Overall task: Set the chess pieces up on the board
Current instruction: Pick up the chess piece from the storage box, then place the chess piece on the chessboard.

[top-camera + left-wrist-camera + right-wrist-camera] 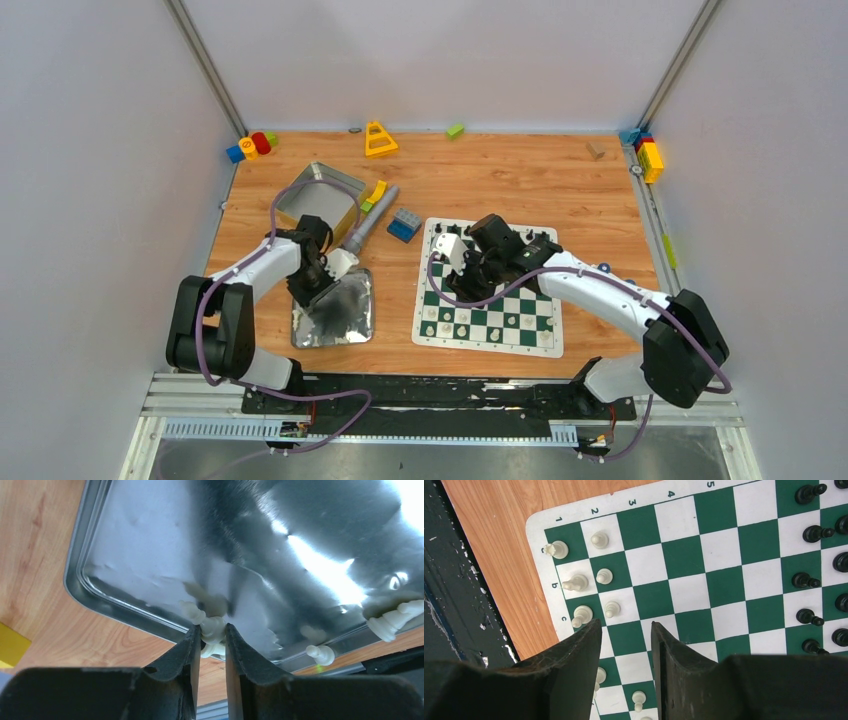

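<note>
The left gripper (213,630) is down at the rim of the shiny silver metal tray (125,612). Its black fingers are drawn narrow and pinch a small cream-white plastic chess piece (210,625) that lies on its side against that rim. Two loose cream-white chessmen (325,653) lie further along the same edge. The right gripper (626,627) hangs above the flat green-and-white checkered board (684,555), its fingers moderately apart with nothing between them. On the board, standing cream-white chessmen (604,576) fill squares in the first two rows, and black chessmen (806,580) line the opposite side.
</note>
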Available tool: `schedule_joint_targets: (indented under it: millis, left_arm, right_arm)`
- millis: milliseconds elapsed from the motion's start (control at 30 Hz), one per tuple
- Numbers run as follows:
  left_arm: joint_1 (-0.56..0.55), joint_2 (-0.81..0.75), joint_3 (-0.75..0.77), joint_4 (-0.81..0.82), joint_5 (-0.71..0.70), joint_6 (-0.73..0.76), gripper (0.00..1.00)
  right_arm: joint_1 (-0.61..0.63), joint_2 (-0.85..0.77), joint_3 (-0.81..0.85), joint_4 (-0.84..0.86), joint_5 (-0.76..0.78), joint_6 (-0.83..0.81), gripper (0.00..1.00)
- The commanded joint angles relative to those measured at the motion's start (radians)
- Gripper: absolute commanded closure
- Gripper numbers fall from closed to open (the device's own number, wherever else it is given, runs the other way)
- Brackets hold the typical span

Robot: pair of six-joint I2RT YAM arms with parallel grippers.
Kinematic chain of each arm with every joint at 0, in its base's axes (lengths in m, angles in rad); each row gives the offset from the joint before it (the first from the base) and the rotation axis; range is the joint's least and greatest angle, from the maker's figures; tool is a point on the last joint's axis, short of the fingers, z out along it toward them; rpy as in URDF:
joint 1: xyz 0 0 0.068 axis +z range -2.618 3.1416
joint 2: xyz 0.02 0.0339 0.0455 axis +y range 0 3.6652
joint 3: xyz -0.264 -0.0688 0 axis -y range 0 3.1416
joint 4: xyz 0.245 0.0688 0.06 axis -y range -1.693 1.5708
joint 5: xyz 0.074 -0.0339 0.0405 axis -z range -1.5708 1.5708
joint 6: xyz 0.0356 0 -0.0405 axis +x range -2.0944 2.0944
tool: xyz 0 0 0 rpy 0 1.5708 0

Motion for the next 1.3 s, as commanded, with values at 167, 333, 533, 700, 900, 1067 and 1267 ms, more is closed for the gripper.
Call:
schedule_joint_targets:
  millis: [167, 333, 533, 700, 900, 1067, 1267]
  left_arm:
    - [-0.104, -0.011, 0.101, -0.019, 0.129, 0.036, 0.74]
    - [-0.137, -0.021, 0.139, -0.029, 0.168, 0.029, 0.76]
    - [-0.199, -0.131, 0.177, -0.013, 0.289, 0.038, 0.76]
    - [-0.299, -0.225, 0.201, 0.053, 0.340, 0.031, 0.77]
    - [-0.465, -0.204, 0.305, 0.086, 0.373, 0.011, 0.79]
    - [-0.577, -0.166, 0.394, 0.110, 0.403, -0.007, 0.80]
    - [-0.667, -0.122, 0.444, 0.123, 0.404, -0.017, 0.81]
  right_arm:
    - [0.000, 0.016, 0.011, 0.014, 0.003, 0.008, 0.59]
    - [-0.004, 0.019, 0.010, 0.015, 0.009, 0.005, 0.59]
    - [-0.108, 0.011, 0.065, 0.008, -0.137, 0.050, 0.60]
    - [-0.265, 0.033, 0.144, -0.025, -0.372, 0.106, 0.60]
    - [-0.326, 0.115, 0.250, -0.057, -0.630, 0.145, 0.59]
    - [-0.328, 0.197, 0.350, -0.112, -0.796, 0.142, 0.55]
    - [-0.328, 0.273, 0.400, -0.167, -0.946, 0.127, 0.46]
